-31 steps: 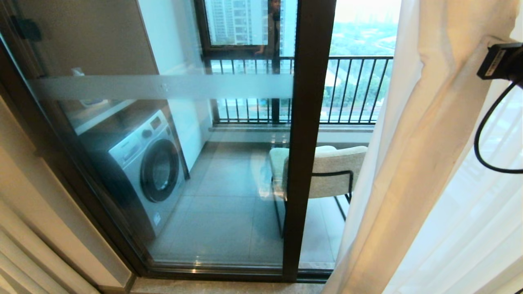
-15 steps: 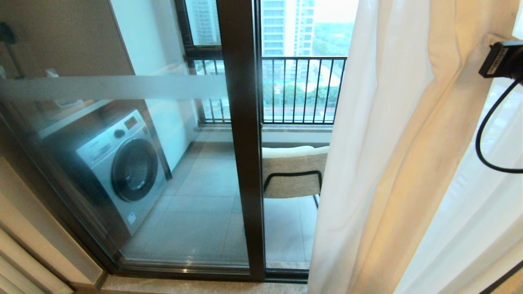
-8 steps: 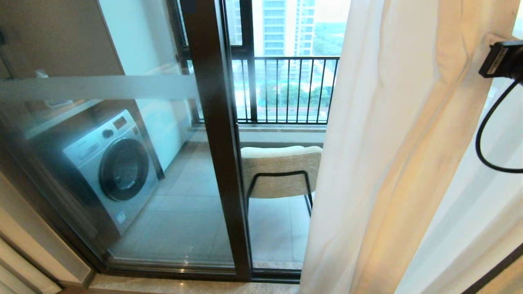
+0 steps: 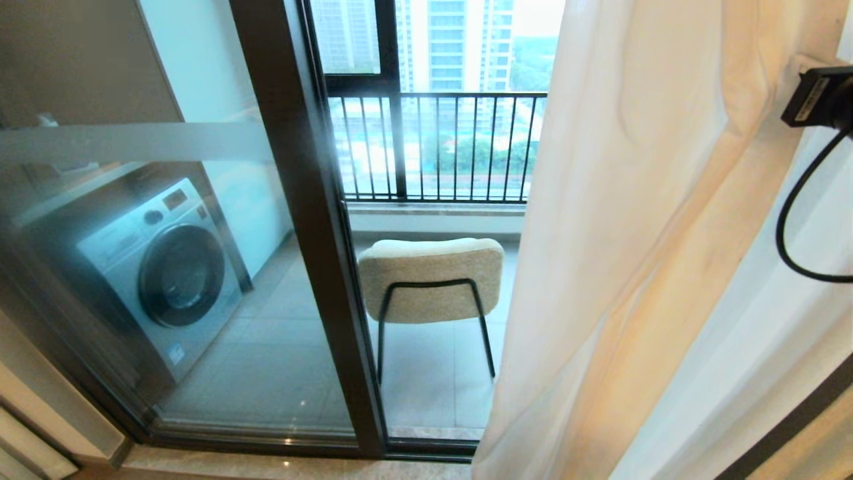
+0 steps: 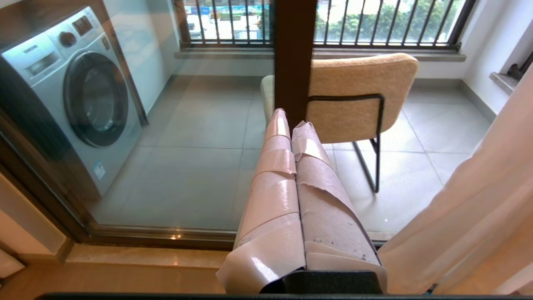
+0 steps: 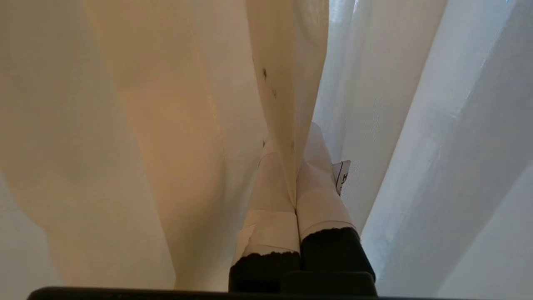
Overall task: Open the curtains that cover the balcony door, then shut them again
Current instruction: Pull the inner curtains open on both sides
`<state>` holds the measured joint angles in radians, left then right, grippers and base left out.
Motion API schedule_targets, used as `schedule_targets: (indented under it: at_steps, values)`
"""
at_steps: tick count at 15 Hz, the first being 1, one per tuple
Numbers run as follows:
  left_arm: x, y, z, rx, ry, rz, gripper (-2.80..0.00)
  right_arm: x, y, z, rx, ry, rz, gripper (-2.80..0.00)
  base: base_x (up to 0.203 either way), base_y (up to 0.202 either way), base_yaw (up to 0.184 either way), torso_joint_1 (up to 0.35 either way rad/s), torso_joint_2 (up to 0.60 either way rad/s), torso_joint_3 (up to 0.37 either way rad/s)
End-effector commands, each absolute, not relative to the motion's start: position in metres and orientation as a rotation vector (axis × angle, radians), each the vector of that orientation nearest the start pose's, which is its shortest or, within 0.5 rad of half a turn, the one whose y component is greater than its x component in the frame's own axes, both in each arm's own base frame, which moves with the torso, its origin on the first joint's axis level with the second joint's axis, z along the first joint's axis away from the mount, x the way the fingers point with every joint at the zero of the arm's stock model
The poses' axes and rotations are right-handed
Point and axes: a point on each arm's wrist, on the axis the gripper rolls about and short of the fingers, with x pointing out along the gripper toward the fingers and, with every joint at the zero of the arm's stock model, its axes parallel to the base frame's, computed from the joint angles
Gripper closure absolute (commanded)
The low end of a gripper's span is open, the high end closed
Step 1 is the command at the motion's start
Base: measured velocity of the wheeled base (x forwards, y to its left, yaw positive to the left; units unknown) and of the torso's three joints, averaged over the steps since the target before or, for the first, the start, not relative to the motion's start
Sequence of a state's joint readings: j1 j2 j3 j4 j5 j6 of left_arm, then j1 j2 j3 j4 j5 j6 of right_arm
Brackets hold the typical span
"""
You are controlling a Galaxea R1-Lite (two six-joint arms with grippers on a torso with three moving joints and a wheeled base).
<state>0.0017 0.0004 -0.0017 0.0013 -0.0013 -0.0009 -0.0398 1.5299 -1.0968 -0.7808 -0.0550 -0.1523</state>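
- Pinching a fold of the curtains (image 6: 287, 83), the right gripper (image 6: 293, 146) is clamped on fabric (fold runs toward 12 o'clock from its fingertips).
- Left gripper (image 5: 291, 125): fingers together, empty, facing the balcony door (image 5: 293, 54).

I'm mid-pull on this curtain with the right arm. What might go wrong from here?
1. The right pincer pinches only a thin fold of the beige curtain; a harder pull might slip it out.
2. The sheer hangs right beside that fold and may get dragged or snagged along.
3. The black cable loops against the fabric and might catch a pleat.
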Motion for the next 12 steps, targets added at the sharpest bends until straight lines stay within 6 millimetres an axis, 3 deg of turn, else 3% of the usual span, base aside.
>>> schedule_targets:
  at_steps: [1, 12]
  values:
    - [-0.0229, -0.0001, 0.0759, -0.002, -0.001, 0.0, 0.0, 0.2737, -0.0122, 0.3304, -0.149, -0.345, -0.121, 0.0, 0.0, -0.187, -0.001, 0.002, 0.0, 0.003]
    - [-0.0229, -0.0001, 0.0757, -0.005, 0.0, 0.0, 0.0, 0.2738, -0.0122, 0.3299, -0.149, -0.343, -0.121, 0.0, 0.0, -0.191, 0.002, 0.001, 0.0, 0.003]
